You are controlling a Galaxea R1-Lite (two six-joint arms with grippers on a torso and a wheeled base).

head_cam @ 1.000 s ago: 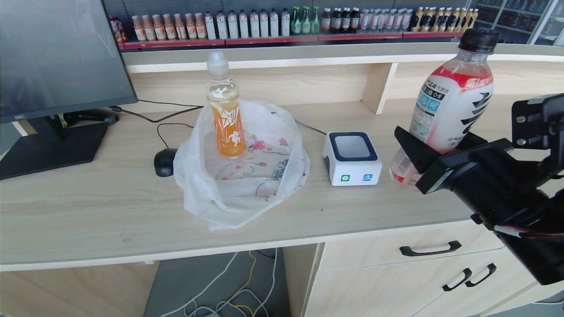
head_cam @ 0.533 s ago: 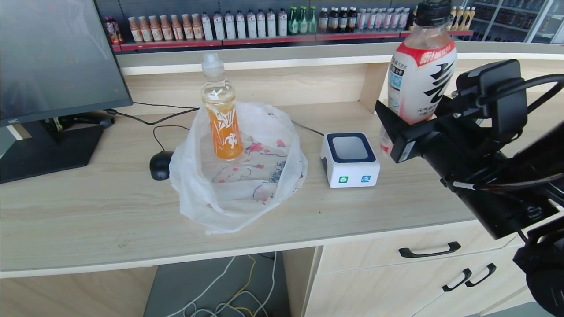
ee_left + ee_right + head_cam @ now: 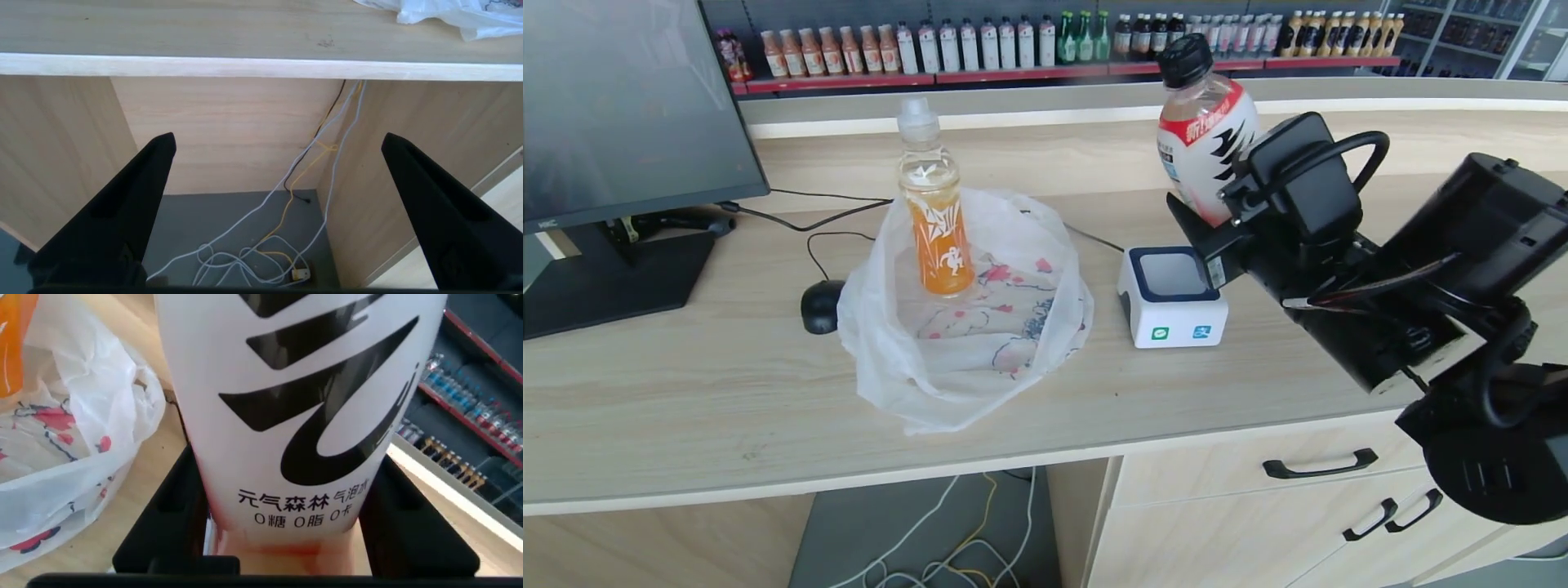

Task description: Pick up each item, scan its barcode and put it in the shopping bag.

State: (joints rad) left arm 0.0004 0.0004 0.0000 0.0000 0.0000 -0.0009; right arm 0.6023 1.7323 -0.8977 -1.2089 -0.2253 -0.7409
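1. Right jaws: clamped on the lower body of the white bottle (image 3: 1205, 143), which is held tilted in the air well above the scanner (image 3: 1174, 296).
2. Left jaws: wide apart and empty, raised high in front of the worktop (image 3: 686, 392) edge, well apart from the scanner.
3. Shopping bag (image 3: 964, 335): slumped open just beside the scanner. An orange bottle (image 3: 935, 220) stands upright inside it.
4. Mouse (image 3: 819, 306) and monitor (image 3: 621, 106): beyond the bag, well apart from the scanner.

Risks for you to watch:
- You cannot tell whether the barcode faces the scanner window. If it faces away, the scan may fail.
- The grip sits low on a tall bottle, so a quick swing could pivot it in the jaws.
- At the bag, the white bottle could knock over the orange bottle or snag the limp rim.
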